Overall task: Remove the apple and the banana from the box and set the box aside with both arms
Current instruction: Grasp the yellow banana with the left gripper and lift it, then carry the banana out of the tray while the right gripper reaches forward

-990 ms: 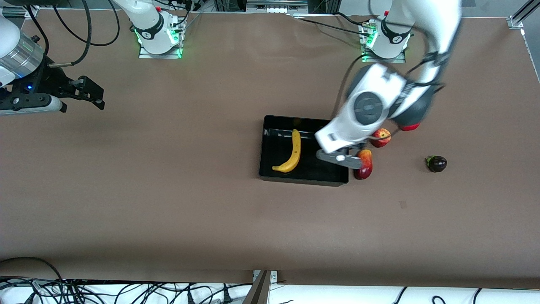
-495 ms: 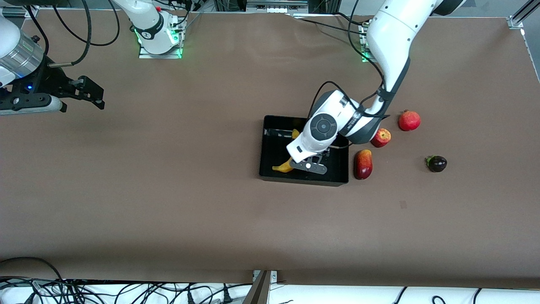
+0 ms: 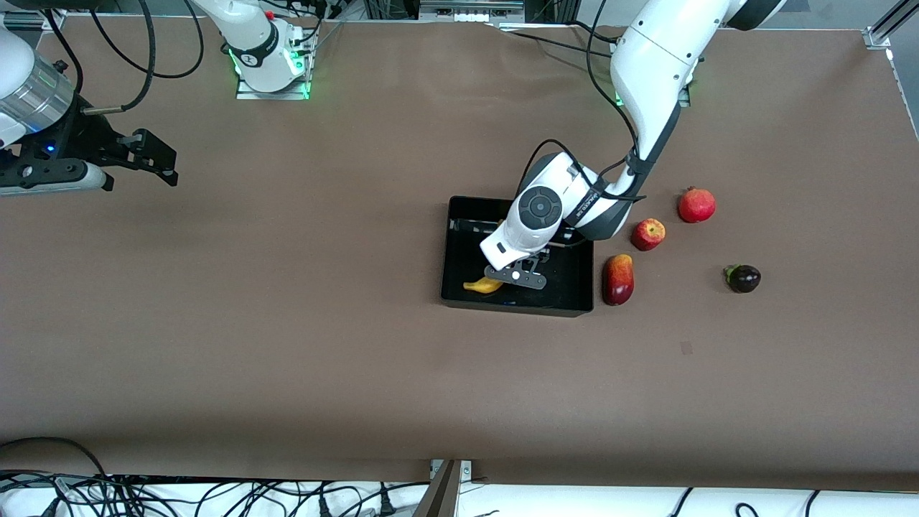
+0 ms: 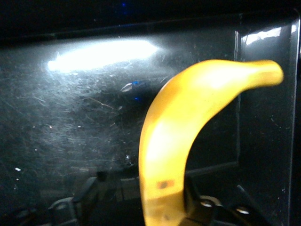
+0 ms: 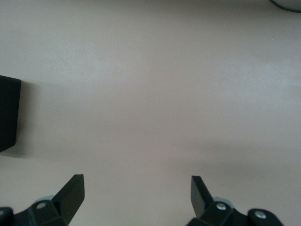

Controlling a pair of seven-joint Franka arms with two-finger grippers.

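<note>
Black left tool (image 3: 514, 276) sits low inside the glossy black box (image 3: 463, 212), fingers around the curved yellow banana (image 4: 188, 136); whether they pinch it I cannot tell. Beside the box on the brown worktop (image 3: 287, 345) lie a mango (image 3: 618, 279), the small apple (image 3: 648, 234) and a pomegranate (image 3: 696, 205). The right tool (image 5: 136, 195) waits spread, well apart from the box.

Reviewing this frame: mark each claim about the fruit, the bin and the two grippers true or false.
1. The banana lies in the black bin. True.
2. The apple is in the bin. False: it sits on the table beside the bin, toward the left arm's end.
3. The left gripper is down in the bin at the banana. True.
4. The right gripper is shut on the mango. False: it is open over bare table, waiting.
</note>
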